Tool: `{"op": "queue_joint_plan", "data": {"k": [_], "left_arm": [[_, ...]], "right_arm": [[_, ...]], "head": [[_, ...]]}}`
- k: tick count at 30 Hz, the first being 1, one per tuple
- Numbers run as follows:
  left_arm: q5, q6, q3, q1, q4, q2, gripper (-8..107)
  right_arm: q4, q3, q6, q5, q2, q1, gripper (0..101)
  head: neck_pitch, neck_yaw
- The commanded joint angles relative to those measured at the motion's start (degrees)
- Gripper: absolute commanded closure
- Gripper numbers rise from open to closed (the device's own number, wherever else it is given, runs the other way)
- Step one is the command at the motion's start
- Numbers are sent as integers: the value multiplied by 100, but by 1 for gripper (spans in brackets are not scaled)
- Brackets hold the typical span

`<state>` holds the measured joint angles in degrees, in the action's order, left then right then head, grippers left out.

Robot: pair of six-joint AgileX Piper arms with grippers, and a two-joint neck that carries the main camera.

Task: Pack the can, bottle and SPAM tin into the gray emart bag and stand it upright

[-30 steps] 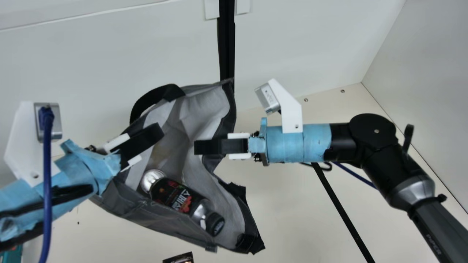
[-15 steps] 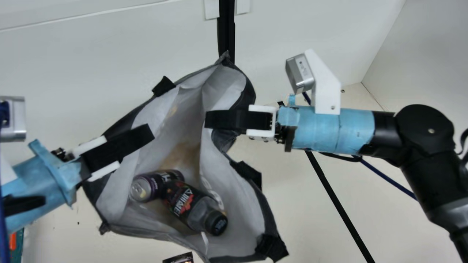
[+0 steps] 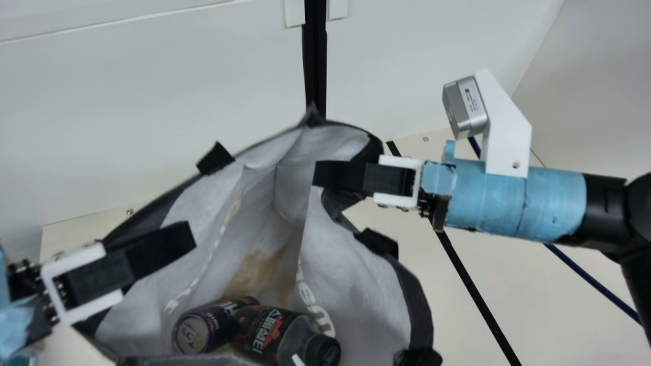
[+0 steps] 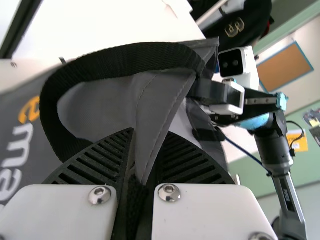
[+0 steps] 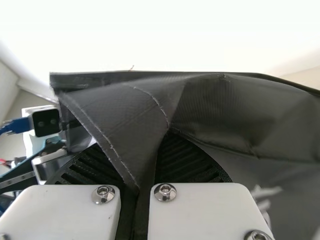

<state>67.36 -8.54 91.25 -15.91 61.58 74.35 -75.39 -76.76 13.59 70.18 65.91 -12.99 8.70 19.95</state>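
Left pincer (image 3: 187, 240) and right pincer (image 3: 318, 174) clamp the bag (image 3: 356, 290).

Main view, six o'clock: gray fabric bag with pale lining (image 3: 418, 310) cut off by edge | black-capped, dark-labelled bottle (image 3: 267, 330) cut off too | purple-and-silver metal can (image 3: 203, 325) partly hidden behind it | eight o'clock: teal thing (image 3: 21, 360) cut off, unidentifiable | right wrist view, four o'clock: white print (image 5: 264, 192) blurred

Gray emart bag (image 3: 356, 300): black-handled, mouth gaping, pale lining with brown stain, outer wall creased. Inside, low down: can (image 3: 196, 330), purple-black, silver end showing, on its side; bottle (image 3: 272, 330), clear, dark label, black cap, lying just beside it.
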Motion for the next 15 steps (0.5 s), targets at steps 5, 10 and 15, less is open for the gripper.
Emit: {"op": "queue_joint_plan", "data": {"k": [5, 10, 15], "left_arm": [[254, 45, -293, -104, 78, -217, 107], [254, -52, -673, -211, 196, -330, 107], [254, -325, -905, -199, 298, -247, 107]], "right_arm": [[582, 109, -314, -28, -423, -70, 101], [915, 269, -412, -28, -633, -101, 101], [1096, 419, -304, -28, -647, -181, 101]], "head": [[130, 5], [130, 5], [130, 5]]}}
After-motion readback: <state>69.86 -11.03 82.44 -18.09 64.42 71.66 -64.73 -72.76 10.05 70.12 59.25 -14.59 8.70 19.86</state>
